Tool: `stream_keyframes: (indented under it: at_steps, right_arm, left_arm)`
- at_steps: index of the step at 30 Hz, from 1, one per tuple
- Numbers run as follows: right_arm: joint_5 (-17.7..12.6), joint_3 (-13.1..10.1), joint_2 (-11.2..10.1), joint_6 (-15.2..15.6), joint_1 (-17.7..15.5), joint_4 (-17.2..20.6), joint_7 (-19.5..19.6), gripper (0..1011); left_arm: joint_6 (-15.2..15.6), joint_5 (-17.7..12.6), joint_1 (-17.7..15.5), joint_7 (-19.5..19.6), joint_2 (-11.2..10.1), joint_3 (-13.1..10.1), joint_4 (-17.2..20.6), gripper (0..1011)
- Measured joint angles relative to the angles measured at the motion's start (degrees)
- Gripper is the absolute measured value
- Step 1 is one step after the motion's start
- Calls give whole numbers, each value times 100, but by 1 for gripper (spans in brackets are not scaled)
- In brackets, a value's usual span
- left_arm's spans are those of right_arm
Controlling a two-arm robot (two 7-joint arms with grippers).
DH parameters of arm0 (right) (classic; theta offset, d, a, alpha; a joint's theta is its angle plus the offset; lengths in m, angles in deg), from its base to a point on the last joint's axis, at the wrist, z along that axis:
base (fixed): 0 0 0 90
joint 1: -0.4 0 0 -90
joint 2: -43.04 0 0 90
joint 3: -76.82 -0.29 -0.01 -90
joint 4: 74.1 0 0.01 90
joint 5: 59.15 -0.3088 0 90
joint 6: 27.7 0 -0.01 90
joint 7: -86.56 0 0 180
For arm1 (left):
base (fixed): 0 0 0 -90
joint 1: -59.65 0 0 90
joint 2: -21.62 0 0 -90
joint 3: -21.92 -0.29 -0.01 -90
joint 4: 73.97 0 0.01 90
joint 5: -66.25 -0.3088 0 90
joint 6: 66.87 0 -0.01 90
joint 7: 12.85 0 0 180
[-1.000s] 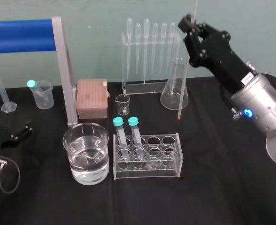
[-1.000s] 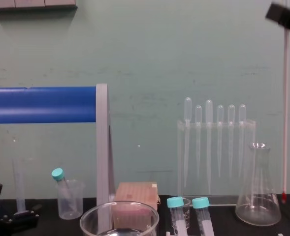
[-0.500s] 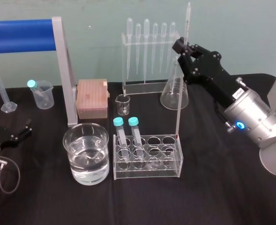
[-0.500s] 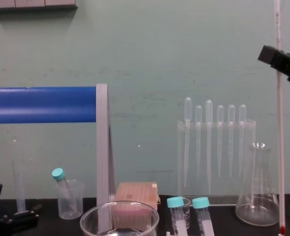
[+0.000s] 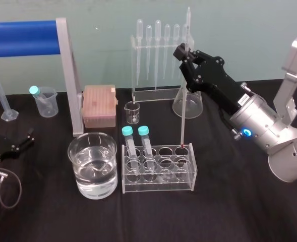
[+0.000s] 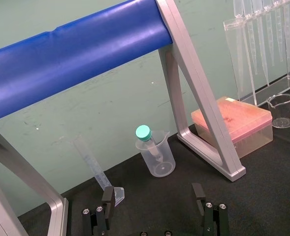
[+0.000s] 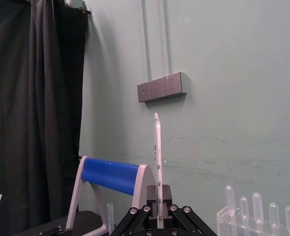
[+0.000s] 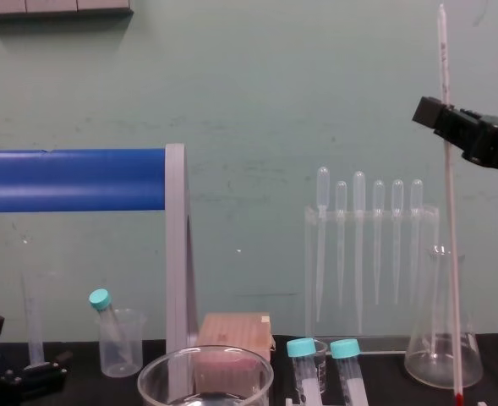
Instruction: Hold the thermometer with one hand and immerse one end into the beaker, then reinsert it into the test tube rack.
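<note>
My right gripper point(image 5: 184, 52) is shut on the thermometer point(image 5: 184, 91), a long thin glass rod held almost upright. The rod's red lower tip is at the mouth of the back right hole of the clear test tube rack point(image 5: 158, 177). In the right wrist view the thermometer point(image 7: 158, 162) rises from between the shut fingers point(image 7: 152, 192). The chest view shows the right gripper point(image 8: 444, 118) gripping the thermometer point(image 8: 450, 254) high up. The wide glass beaker point(image 5: 93, 149), partly filled with water, stands left of the rack. My left gripper point(image 6: 153, 201) rests open at the table's left.
Two teal-capped tubes point(image 5: 135, 132) stand in the rack's left holes. Behind the rack are a pipette stand point(image 5: 161, 48), a conical flask point(image 5: 188, 103), a small glass beaker point(image 5: 132, 112) and a pink box point(image 5: 99, 105). A blue-barred metal frame point(image 5: 67, 75) stands at left.
My right gripper has moved left and down with the thermometer. The red tip has come from above the table beside the flask to the rack's back right hole.
</note>
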Motion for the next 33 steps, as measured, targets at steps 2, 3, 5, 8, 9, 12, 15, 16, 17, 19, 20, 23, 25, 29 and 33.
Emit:
stream_keyframes:
  at_steps: [2,3,5,8,9,12,15,16,17,19,20,23,25,29,33]
  right_arm:
    - [0,26,11,-7,44,-63,-31,57]
    - [0,26,11,-7,44,-63,-31,57]
    - [-4,53,22,-7,79,-136,-55,57]
    - [-22,94,41,-4,120,-243,-92,57]
    - [-27,103,45,-2,125,-261,-97,57]
    - [-36,122,53,3,129,-305,-106,57]
    - [-39,147,59,14,134,-361,-118,57]
    - [-38,160,58,19,140,-390,-122,57]
    - [-36,168,57,23,143,-404,-124,57]
    - [-9,197,46,49,150,-436,-121,57]
    - [3,205,41,61,152,-441,-119,57]
    - [50,235,19,97,163,-479,-116,57]
    - [70,254,13,112,175,-525,-115,57]
    - [86,285,17,131,191,-611,-118,57]
    - [87,319,33,153,212,-682,-138,57]
  left_arm:
    - [0,0,0,0,0,0,0,1008]
    - [0,0,0,0,0,0,0,1008]
    - [0,0,0,0,0,0,0,1008]
    - [0,0,0,0,0,0,0,1008]
    - [0,0,0,0,0,0,0,1008]
    - [0,0,0,0,0,0,0,1008]
    - [0,0,0,0,0,0,0,1008]
    - [0,0,0,0,0,0,0,1008]
    - [0,0,0,0,0,0,0,1008]
    - [0,0,0,0,0,0,0,1008]
    - [0,0,0,0,0,0,0,1008]
    - [0,0,0,0,0,0,0,1008]
    - [0,0,0,0,0,0,0,1008]
    - [0,0,0,0,0,0,0,1008]
    - [0,0,0,0,0,0,0,1008]
